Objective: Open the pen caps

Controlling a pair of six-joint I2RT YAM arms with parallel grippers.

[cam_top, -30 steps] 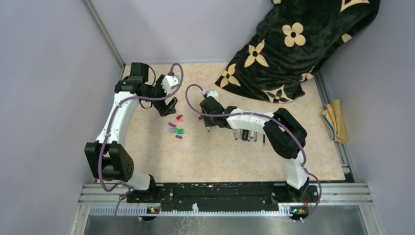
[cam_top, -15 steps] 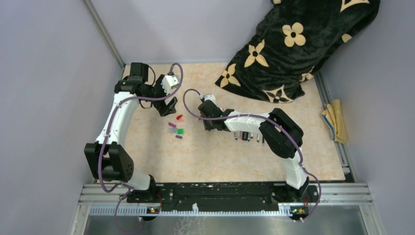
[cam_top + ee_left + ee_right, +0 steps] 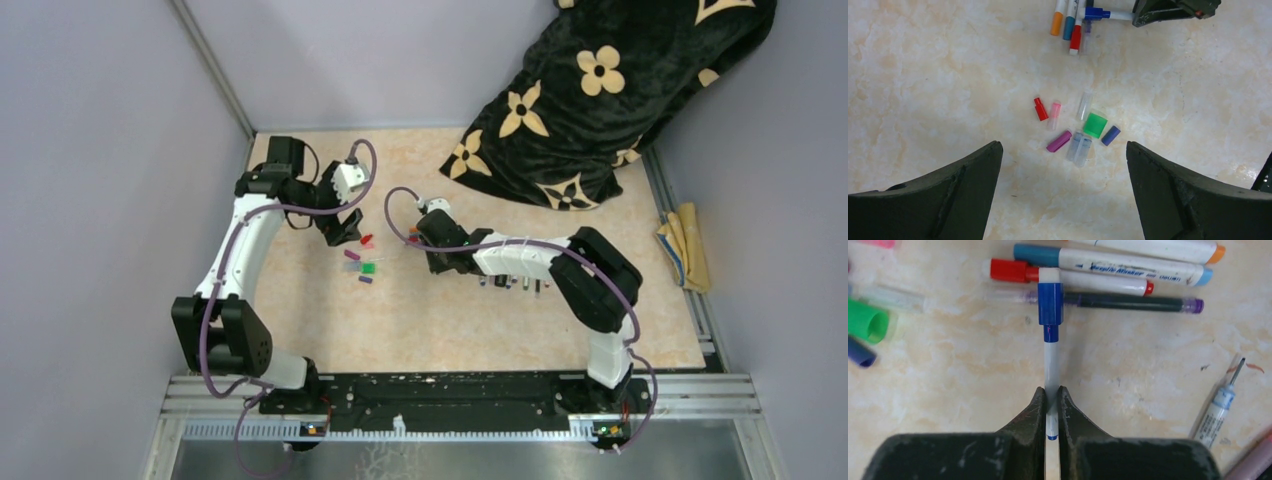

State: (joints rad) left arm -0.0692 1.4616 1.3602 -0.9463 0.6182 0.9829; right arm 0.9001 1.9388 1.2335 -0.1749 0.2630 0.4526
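My right gripper point(image 3: 1051, 392) is shut on the white barrel of a pen point(image 3: 1051, 360) whose blue cap point(image 3: 1050, 302) is on and points at a row of pens point(image 3: 1108, 267) lying on the table. In the top view this gripper point(image 3: 428, 243) is at mid table. My left gripper point(image 3: 1063, 150) is open and empty, hovering above a cluster of loose caps: red point(image 3: 1038, 109), pink point(image 3: 1053, 110), green point(image 3: 1095, 125), blue point(image 3: 1110, 135), purple point(image 3: 1059, 141) and clear ones point(image 3: 1079, 148). In the top view it point(image 3: 340, 225) is just left of the caps point(image 3: 365, 262).
More pens point(image 3: 510, 280) lie under the right forearm. A thin pen refill point(image 3: 1218, 407) lies to the right of my right gripper. A black flowered blanket point(image 3: 600, 90) fills the back right corner. A yellow cloth point(image 3: 685, 245) lies at the right edge.
My right arm has shifted a little to the right and nearer, still holding the pen. My left gripper has moved slightly nearer and stays open.
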